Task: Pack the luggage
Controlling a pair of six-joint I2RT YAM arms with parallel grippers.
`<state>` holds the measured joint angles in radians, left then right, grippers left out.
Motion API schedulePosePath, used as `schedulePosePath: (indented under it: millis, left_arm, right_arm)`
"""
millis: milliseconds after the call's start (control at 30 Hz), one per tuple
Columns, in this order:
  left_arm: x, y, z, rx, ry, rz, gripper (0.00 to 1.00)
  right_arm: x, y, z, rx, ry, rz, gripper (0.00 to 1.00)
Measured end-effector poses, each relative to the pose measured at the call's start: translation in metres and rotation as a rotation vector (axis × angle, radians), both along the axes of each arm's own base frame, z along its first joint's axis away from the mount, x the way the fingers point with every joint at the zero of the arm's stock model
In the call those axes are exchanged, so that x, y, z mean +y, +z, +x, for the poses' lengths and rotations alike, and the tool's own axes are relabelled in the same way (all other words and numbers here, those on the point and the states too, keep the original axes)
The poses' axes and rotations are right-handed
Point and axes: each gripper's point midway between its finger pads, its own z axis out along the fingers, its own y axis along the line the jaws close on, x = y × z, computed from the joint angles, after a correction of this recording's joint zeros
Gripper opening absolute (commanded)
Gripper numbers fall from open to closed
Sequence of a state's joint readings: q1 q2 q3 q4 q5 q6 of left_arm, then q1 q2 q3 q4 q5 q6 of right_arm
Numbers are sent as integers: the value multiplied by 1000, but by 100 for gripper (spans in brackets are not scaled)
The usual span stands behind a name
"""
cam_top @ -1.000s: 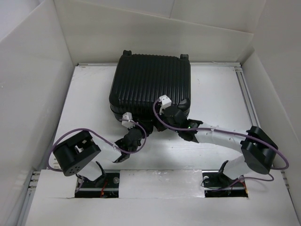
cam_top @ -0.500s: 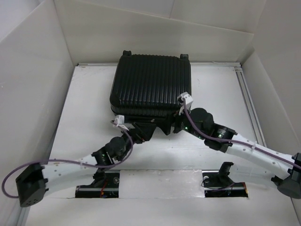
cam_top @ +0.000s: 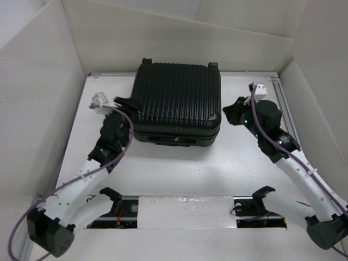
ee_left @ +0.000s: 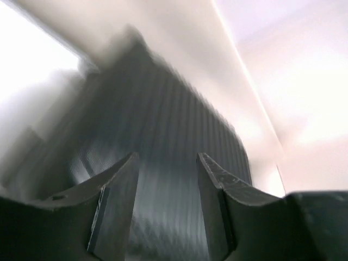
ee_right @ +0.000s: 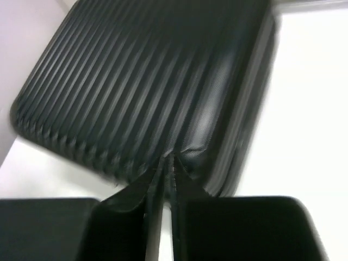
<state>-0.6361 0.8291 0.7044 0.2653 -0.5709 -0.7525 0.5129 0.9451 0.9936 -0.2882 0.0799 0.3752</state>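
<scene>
left gripper (ee_left: 167, 160): fingers are standing partly apart, gripping nothing; only blurred ribbed shell is showing through the gap
left gripper place: is hovering just beside the left edge of the luggage (cam_top: 176, 100), around the middle of that edge; cannot tell if touching
right gripper (ee_right: 167, 160): fingers are sitting pressed together, only a thin slit between them, nothing in it
right gripper place: is hanging just beside the right edge of the luggage, pointing left at it; contact not clear
luggage place: is lying flat, ribbed shell up, at the far middle of the worktop (cam_top: 244, 157), close to the far wall, between the two grippers
luggage state: both halves are sitting together, so it is looking closed; cannot tell if the closure is fastened
pointing: two wheels are showing at the far edge, so the base end is facing far and the top end is facing near
long axis: ribs are running near to far, and I am judging the long axis the same way, skewed slightly; the outline is looking nearly square from above
progress: judging the task as late, with the case closed
left to do: probably securing or checking the closure, then backing the arms off
</scene>
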Motion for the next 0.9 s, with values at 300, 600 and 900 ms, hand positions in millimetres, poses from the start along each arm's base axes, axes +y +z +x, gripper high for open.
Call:
schedulePosePath:
  millis: [300, 600, 900]
  left_arm:
    - [149, -26, 90, 113, 290, -74, 43]
    - [101, -124, 120, 354, 43, -90, 37]
    - [72, -104, 105, 202, 23, -116, 36]
  right_arm:
    - [-60, -27, 52, 73, -110, 43, 60]
    - [-46, -124, 87, 342, -46, 65, 29]
    - [-31, -133, 108, 351, 2, 71, 30]
